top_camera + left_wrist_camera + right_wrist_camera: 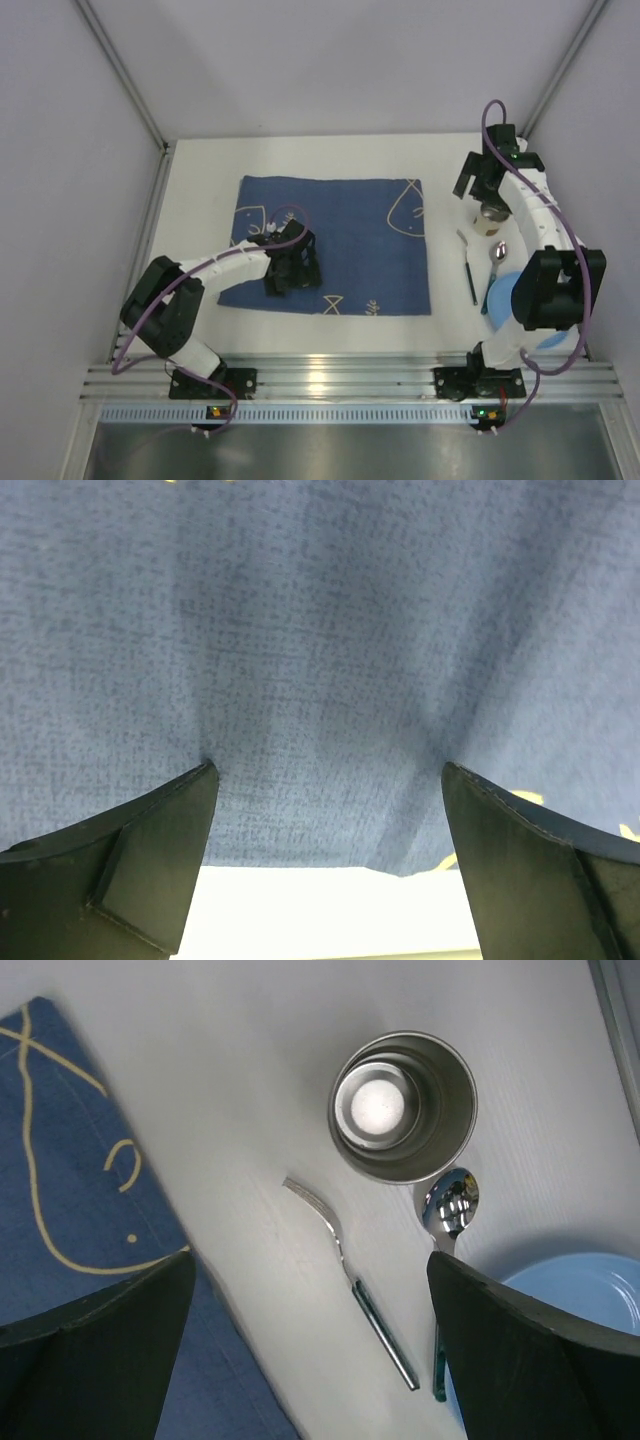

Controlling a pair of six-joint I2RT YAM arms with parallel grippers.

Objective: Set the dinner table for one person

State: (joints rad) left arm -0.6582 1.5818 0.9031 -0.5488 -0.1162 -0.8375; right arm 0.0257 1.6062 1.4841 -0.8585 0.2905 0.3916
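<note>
White surface (300, 155) filling enclosure floor, carrying blue mat (350, 240), steel cup (403, 1107), fork (350, 1270), spoon (450, 1205), plate (570, 1290). Left end effector (328, 770) spread wide at mat edge, right end effector (310, 1260) spread wide near cup, both empty.

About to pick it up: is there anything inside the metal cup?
The metal cup looks empty; the right wrist view shows only its bare shiny bottom. Nothing covers its inside.

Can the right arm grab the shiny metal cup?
Probably yes. The right pincer hangs open above the metal cup, with nothing covering it; the fork and spoon lie beside it.
</note>
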